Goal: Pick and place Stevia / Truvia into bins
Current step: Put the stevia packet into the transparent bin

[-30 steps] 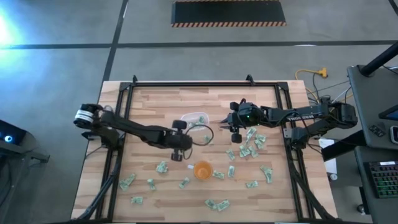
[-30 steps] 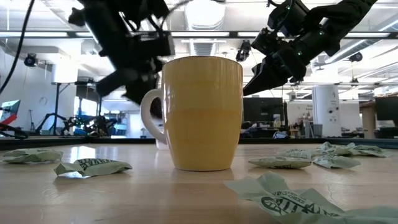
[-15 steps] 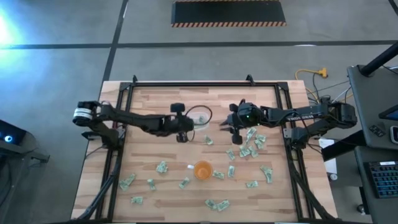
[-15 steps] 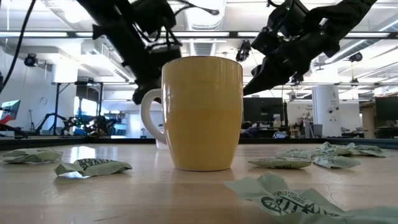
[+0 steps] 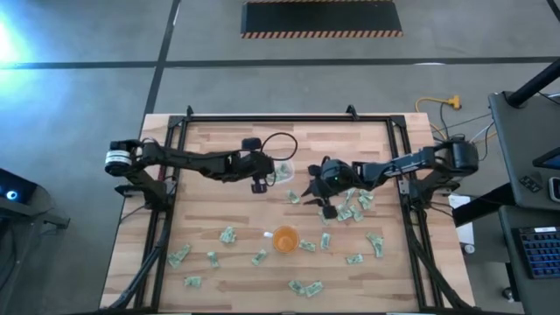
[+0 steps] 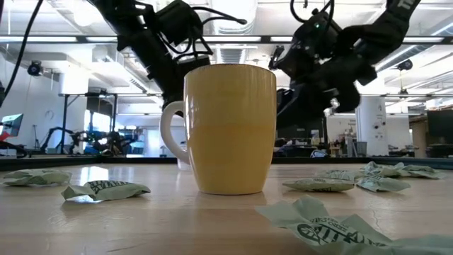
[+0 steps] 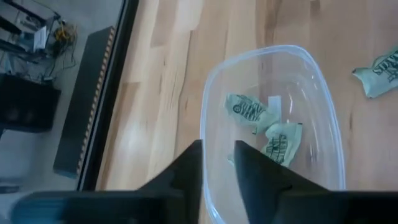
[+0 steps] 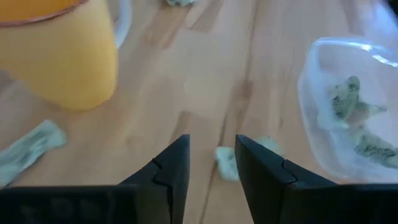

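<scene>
Since a second ago the left gripper (image 5: 262,179) has swung from beside the orange cup (image 5: 285,238) up to the clear tub (image 7: 273,134); the right gripper (image 5: 317,194) has dropped from the far side of the sachet pile toward the cup.

From above, the left arm covers only part of the tub, and its right side shows clearly past the wrist. In the low view the cup blocks both fingertips and the tub entirely.

In the left wrist view the left gripper's dark fingers (image 7: 189,171) stand a narrow gap apart over the tub's rim with nothing between them. Two crumpled pale green sachets (image 7: 249,112) lie inside the tub, touching, their long axes slanting across its floor.

In the right wrist view the right gripper's fingers (image 8: 174,165) are parted and empty, just above one sachet (image 8: 227,163) on the wood; that sachet is blurred, so its axis cannot be told. The tub's long axis runs away from the left wrist camera. Loose sachets (image 5: 353,203) scatter around the cup at mixed angles.
</scene>
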Controlling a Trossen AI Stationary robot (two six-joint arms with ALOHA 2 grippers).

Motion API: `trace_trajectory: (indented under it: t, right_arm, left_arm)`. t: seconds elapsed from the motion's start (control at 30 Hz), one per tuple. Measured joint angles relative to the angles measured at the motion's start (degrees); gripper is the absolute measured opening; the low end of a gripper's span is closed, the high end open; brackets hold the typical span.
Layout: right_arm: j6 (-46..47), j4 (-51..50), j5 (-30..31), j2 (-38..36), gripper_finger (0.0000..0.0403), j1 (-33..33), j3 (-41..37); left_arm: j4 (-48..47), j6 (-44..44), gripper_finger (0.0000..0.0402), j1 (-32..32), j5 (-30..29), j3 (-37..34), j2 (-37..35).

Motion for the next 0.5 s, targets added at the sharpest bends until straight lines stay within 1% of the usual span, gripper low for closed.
trace_trajectory:
  t: [0.13, 0.23, 0.33, 0.43, 0.5]
  right_arm:
    - [0.0, 2.9, 1.5, 2.0, 0.0133, 0.1, 0.0]
    - [0.0, 5.8, 2.8, 4.4, 0.014, 0.1, 0.0]
    - [0.2, 7.6, 3.9, 7.3, 0.0146, 0.0, 0.4]
    - [0.3, 7.4, 7.3, 9.1, 0.0151, 0.1, 1.6]
    - [1.1, 7.2, 7.8, 9.8, 0.0152, 0.0, 2.1]
  left_arm:
    - [-0.2, -1.4, 0.0138, -0.1, 0.0, 0.0, -0.1]
    - [-0.8, -1.4, 0.0165, -0.6, -0.1, 0.0, -1.0]
    - [-0.7, -2.7, 0.0179, -1.6, -0.2, 0.0, -2.4]
    - [-2.1, -4.4, 0.0182, -2.9, -0.6, 0.0, -4.5]
    - [-4.5, -6.2, 0.0182, -3.8, -0.8, -0.2, -6.5]
